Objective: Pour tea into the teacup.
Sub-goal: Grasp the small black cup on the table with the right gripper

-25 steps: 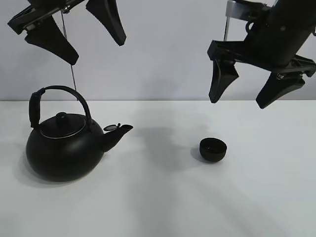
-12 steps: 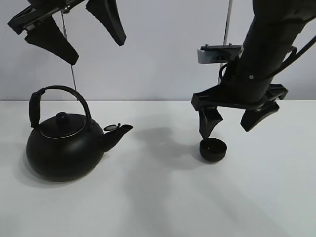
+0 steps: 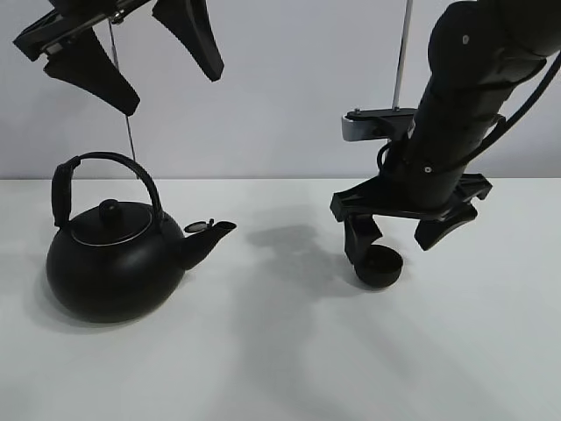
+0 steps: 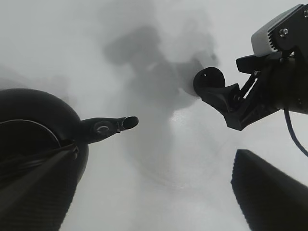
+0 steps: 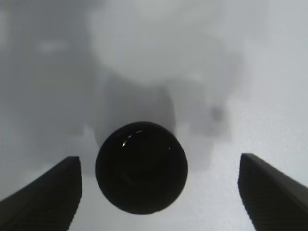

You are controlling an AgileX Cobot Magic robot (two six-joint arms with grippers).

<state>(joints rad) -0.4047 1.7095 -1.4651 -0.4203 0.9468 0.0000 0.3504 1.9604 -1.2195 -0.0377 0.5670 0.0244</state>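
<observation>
— Plain white bench (image 3: 280, 377), pale wall (image 3: 280, 105), nothing else around you to snag on. Start with your right fingers (image 3: 359, 239). They are spread wide and empty, down low, one on either side of the cup (image 3: 382, 268). One of them is just beside the cup's wall or touching it; I cannot tell which.

— So what's the worry?

— That cup is small, round, glossy black and has no handle, and I'd judge it light. The wrist view shows it nearer one finger than the other. If you close like that, the first finger will likely shove it across the smooth bench or tip it before the second one arrives. Centre up first. If you squeeze high on that curved rim, it may squirt out, even against the ribbed faces of the fingers.

— And the left side?

— Your left fingers (image 3: 195, 37) are black and tapered. They hang wide apart with nothing in them, high above the kettle (image 3: 110, 276) and well clear of it. The kettle is big, round-bellied and dull black, probably heavy if it's full. Its arched handle (image 3: 63, 195) stands upright over a knobbed lid (image 3: 110, 226). The short spout (image 3: 210, 237) points toward the cup, well apart from it.

— What's the risk there?

— If you grab the handle away from its crown, the kettle will swing. If you tilt it hard, the lid could slip. If you pour while your right arm is over the cup, tea lands on the arm or the spout knocks it.
</observation>
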